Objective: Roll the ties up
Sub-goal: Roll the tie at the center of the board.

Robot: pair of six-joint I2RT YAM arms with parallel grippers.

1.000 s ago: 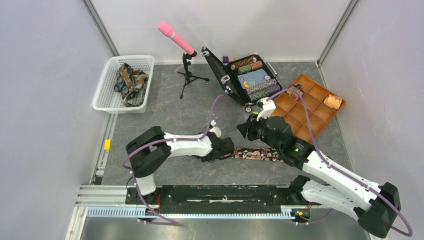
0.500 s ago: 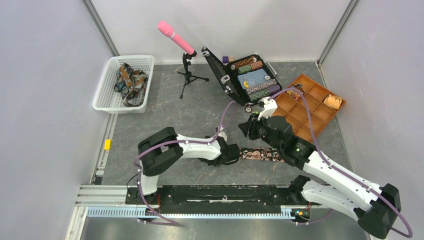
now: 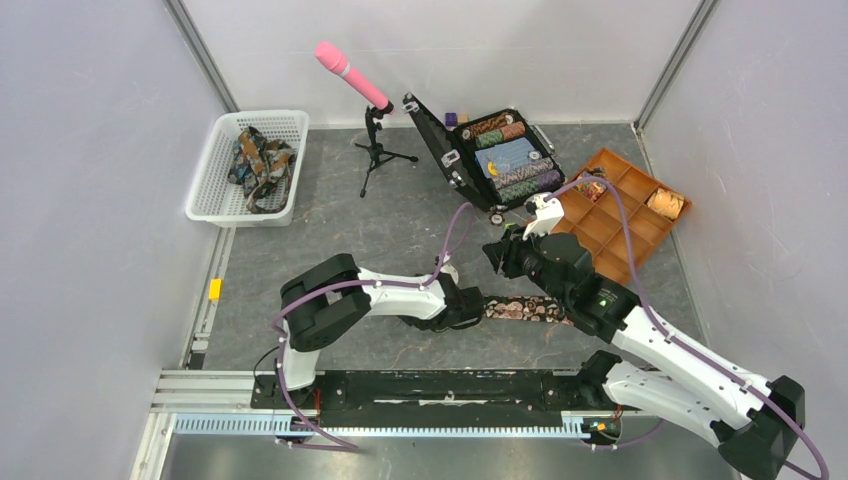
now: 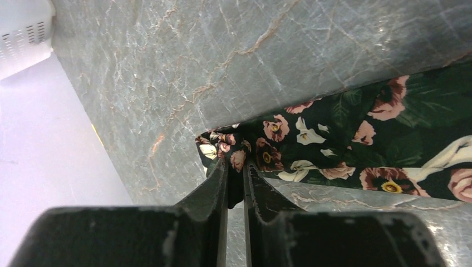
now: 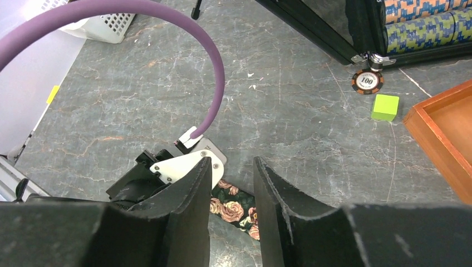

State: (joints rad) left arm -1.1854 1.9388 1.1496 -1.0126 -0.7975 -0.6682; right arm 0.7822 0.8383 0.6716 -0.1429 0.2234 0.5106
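Observation:
A dark floral tie lies as a flat strip on the grey table between the arms. My left gripper is shut on its left end. In the left wrist view the fabric bunches between the nearly closed fingers of that gripper. My right gripper is open and empty, a little beyond the strip. In its wrist view, this gripper looks down on the tie and the left gripper's head. More ties lie heaped in a white basket. A tan-gold coil sits in the orange tray.
An open black case of poker chips stands at the back, with a loose chip and a green cube in front. The orange compartment tray is to the right. A pink microphone on a tripod stands at the back.
My left arm has folded in and its gripper has slid right along the tie's end. My right gripper has shifted slightly right and away.

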